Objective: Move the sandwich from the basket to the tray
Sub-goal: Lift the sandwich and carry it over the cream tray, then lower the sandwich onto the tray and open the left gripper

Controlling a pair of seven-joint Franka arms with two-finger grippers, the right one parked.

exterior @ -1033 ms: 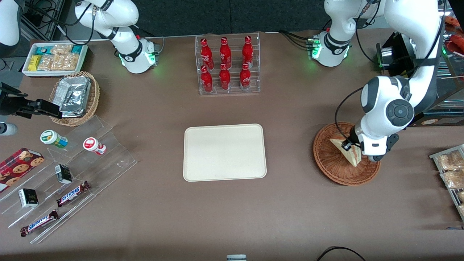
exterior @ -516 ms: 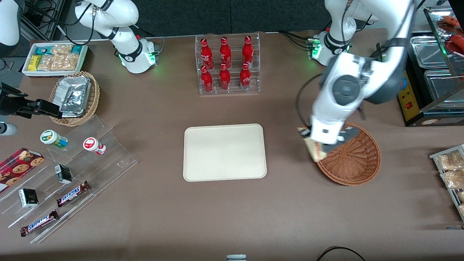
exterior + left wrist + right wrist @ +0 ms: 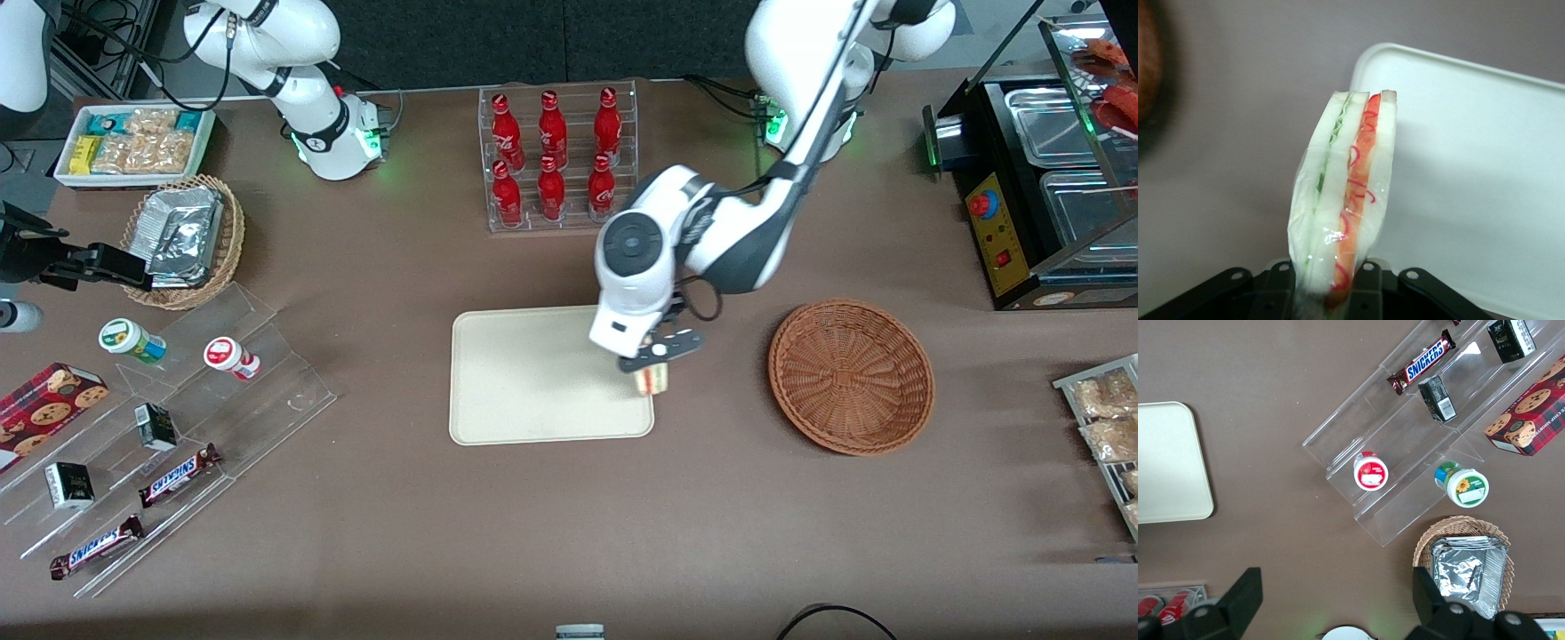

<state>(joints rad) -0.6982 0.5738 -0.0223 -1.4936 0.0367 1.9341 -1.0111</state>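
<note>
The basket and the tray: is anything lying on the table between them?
No, the brown tabletop between the basket and the tray is bare in the front view. The gripper holds the sandwich above the tray's edge.

A brown table [image 3: 400, 533] (matte, evenly lit) fills the scene beneath dark backing.

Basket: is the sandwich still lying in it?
No. The woven basket holds nothing; the gripper holds the sandwich at the tray's edge.
</note>
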